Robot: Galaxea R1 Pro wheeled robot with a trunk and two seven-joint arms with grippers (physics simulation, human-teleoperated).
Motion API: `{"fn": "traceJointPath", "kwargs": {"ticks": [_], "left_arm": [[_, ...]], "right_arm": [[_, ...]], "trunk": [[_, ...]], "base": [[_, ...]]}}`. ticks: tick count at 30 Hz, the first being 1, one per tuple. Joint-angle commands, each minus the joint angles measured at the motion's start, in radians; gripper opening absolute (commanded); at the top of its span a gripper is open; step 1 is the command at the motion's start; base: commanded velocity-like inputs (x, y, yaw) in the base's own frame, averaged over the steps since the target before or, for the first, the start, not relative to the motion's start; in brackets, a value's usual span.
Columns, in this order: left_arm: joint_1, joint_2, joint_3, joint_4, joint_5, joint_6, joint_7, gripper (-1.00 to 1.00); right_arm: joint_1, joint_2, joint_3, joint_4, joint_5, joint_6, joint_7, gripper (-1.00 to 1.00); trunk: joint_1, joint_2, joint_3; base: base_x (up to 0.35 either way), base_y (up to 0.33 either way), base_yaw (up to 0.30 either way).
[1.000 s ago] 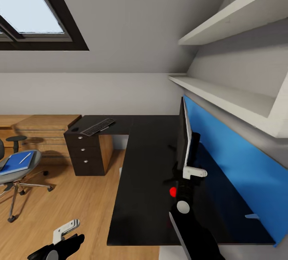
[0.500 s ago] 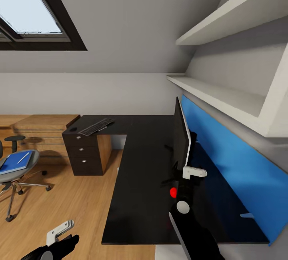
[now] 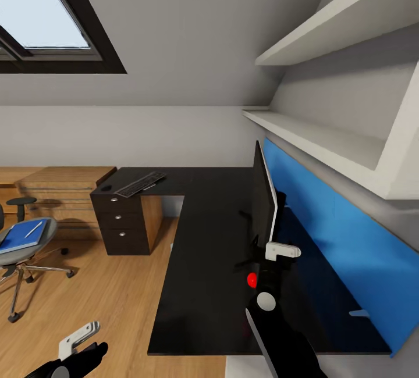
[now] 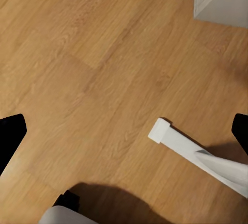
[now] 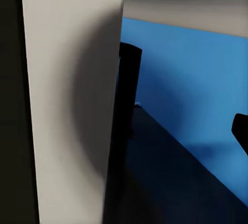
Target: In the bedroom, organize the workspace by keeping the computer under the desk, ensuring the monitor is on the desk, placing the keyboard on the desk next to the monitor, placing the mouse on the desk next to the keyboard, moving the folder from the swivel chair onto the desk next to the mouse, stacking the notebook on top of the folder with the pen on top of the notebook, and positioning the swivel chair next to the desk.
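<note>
Firstly, from the head view we see the monitor point(image 3: 265, 203) standing edge-on on the black desk point(image 3: 203, 261), a surface in L shape. Our right gripper point(image 3: 278, 252) is at the monitor's near lower corner, beside the red dot; we cannot tell how its jaws stand. The keyboard point(image 3: 139, 184) lies at the far end above the drawers. The swivel chair point(image 3: 20, 250) stands well apart on the wooden floor point(image 3: 110, 296), carrying the folder point(image 3: 22, 236) with the pen point(image 3: 35, 229) on it. Our left gripper point(image 3: 78, 337) hangs low over the floor.

In the left wrist view, its jaws are spread wide over the floor and a white desk foot.

In the right wrist view, the monitor's white back is very near, in front of the blue panel point(image 5: 191, 79).
</note>
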Motion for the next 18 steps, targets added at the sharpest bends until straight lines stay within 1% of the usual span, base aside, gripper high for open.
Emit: {"fn": "traceJointPath", "kwargs": {"ticks": [1, 18], "left_arm": [[0.000, -0.001, 0.001, -0.002, 0.011, 0.003, 0.008, 1.00], [0.000, -0.001, 0.001, -0.003, 0.011, 0.002, 0.007, 1.00]], "right_arm": [[-0.001, 0.000, 0.001, 0.001, 0.006, 0.005, -0.005, 1.00], [0.001, -0.001, 0.001, -0.004, 0.007, 0.003, -0.005, 1.00]], "trunk": [[0.000, -0.001, -0.001], [0.000, -0.001, -0.001]], "base": [[0.000, 0.000, 0.000], [0.000, 0.000, 0.000]]}}
